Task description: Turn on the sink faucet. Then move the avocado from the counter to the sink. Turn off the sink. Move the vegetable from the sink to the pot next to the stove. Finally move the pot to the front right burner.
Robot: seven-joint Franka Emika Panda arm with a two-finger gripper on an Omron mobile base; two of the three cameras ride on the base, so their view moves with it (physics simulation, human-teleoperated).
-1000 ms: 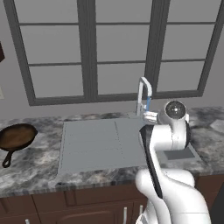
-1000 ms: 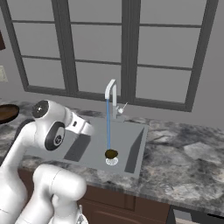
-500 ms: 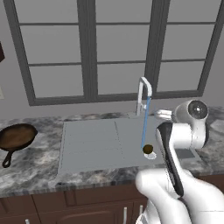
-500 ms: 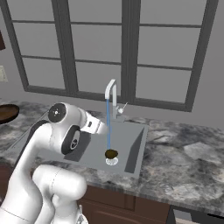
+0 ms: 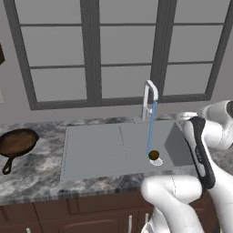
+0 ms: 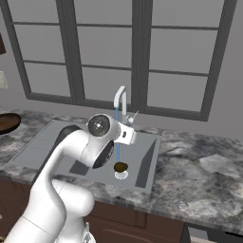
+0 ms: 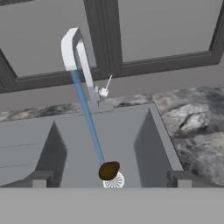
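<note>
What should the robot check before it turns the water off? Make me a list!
1. Water running from the faucet: ok, a blue stream falls into the sink.
2. Avocado in the sink: ok, it lies on the basin floor beside the drain, at the foot of the stream.
3. Faucet handle in sight: ok, the small lever sticks out beside the faucet base in the hand view.
4. Gripper empty and open: ok, nothing shows between the fingers.
5. Way to the handle free: ok, nothing stands between hand and faucet.
6. Pot for later: cannot tell; a pan sits on the counter left of the sink.
</note>
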